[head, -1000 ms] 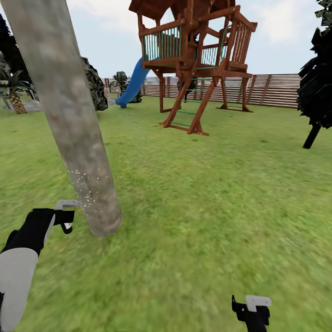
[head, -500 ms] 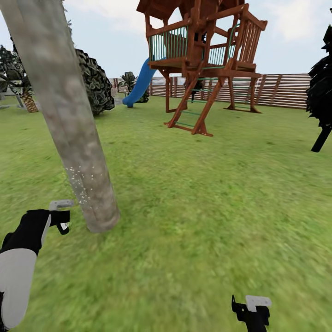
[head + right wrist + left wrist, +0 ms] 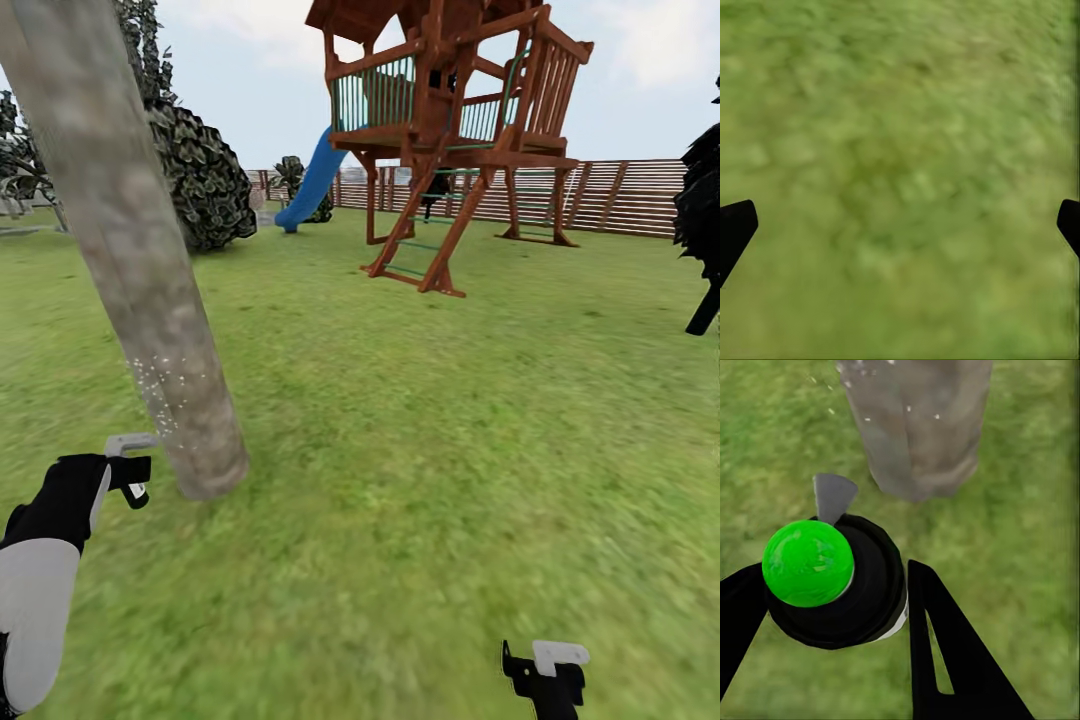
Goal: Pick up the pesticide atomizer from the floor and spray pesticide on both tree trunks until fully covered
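Left tool [image 3: 832,607] grips round black atomizer [image 3: 844,585] beside mottled trunk [image 3: 140,260].

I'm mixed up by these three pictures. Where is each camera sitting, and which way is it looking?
Head view: on the robot's head, looking forward and down over the lawn at the tree trunk; both arms show.
Left wrist view: by the left gripper, looking along its fingers at the pesticide atomizer and trunk base.
Right wrist view: by the open right gripper, facing grass.
Head and left wrist views share the speckled trunk.
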Motion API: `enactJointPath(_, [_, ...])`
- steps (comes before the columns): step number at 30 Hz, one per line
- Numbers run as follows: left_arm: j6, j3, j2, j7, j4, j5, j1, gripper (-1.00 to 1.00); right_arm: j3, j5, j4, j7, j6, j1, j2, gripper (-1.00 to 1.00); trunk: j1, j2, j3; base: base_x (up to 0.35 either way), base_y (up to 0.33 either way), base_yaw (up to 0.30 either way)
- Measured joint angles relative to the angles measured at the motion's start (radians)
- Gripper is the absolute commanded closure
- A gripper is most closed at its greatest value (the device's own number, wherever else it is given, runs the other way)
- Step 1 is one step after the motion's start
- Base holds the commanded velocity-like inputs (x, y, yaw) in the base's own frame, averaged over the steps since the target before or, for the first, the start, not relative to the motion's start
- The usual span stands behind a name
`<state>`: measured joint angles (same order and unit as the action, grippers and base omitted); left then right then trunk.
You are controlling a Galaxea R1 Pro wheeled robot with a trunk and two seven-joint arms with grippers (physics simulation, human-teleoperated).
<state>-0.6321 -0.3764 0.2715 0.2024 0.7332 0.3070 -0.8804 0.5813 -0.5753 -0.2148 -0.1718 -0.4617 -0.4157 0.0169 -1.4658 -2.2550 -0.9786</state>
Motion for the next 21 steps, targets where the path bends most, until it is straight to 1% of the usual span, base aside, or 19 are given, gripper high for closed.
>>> enactJointPath(4, [0.0, 0.0, 0.0, 0.0, 0.0, 0.0, 0.0, 1.0, 0.0, 0.0, 0.0, 0.0, 0.0, 0.0, 0.0, -1.0, 0.0, 0.0, 0.0, 0.0, -0.274, 0.041])
enactJointPath(9, [-0.001, -0.001, 0.0, 0.0, 0.0, 0.0, 0.0, 1.0, 0.0, 0.0, -0.001, 0.0, 0.0, 0.0, 0.0, -1.0, 0.0, 0.0, 0.0, 0.0, -0.274, 0.256])
enactJointPath(11, [-0.001, 0.0, 0.0, -0.001, -0.001, 0.001, 0.0, 1.0, 0.0, 0.0, -0.001, 0.0, 0.0, 0.0, 0.0, -1.0, 0.0, 0.0, 0.0, 0.073, -0.266, 0.114])
enactJointPath(15, [-0.001, 0.0, -0.001, -0.002, -0.002, 0.008, 0.0, 1.0, 0.0, 0.0, -0.002, 0.0, 0.0, 0.0, 0.001, -1.0, 0.0, 0.0, 0.0, 0.208, -0.202, 0.019])
enactJointPath(21, [-0.002, 0.001, 0.0, -0.002, -0.003, 0.009, 0.0, 1.0, 0.0, 0.0, -0.002, 0.0, 0.0, 0.0, 0.002, -1.0, 0.0, 0.0, 0.0, 0.245, -0.173, 0.001])
